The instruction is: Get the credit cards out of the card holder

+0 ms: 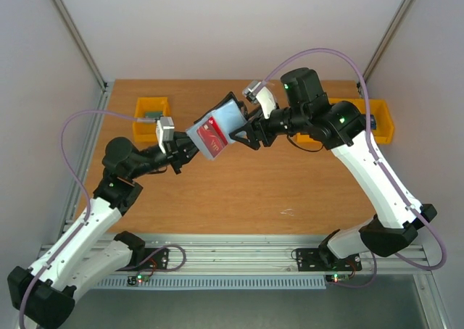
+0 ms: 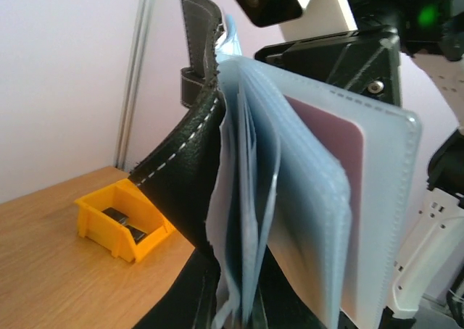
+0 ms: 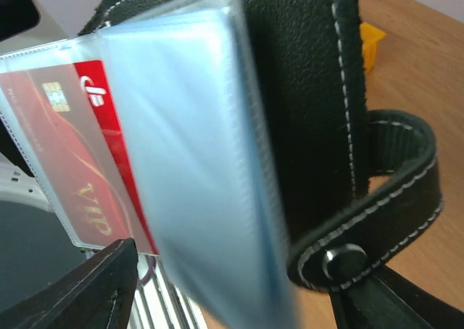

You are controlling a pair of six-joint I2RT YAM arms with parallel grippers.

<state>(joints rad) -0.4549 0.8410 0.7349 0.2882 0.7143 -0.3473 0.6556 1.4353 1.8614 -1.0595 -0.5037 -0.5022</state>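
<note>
The card holder (image 1: 217, 130) hangs in the air between both arms, spread open, black cover outward and blue-grey sleeves fanned. A red credit card (image 1: 210, 137) sits inside a clear sleeve. My left gripper (image 1: 190, 146) is shut on the holder's lower edge; in the left wrist view the cover (image 2: 185, 191) and sleeves rise from my jaws, with the red card (image 2: 333, 148) showing faintly through the plastic. My right gripper (image 1: 243, 130) stands open around the sleeves. In the right wrist view the red card (image 3: 80, 162), the cover (image 3: 304, 90) and the closing tab (image 3: 344, 260) fill the frame.
A yellow bin (image 1: 151, 117) stands at the back left of the wooden table (image 1: 254, 191), and another yellow bin (image 1: 380, 122) sits at the back right behind my right arm. White walls and metal posts close in the table's sides.
</note>
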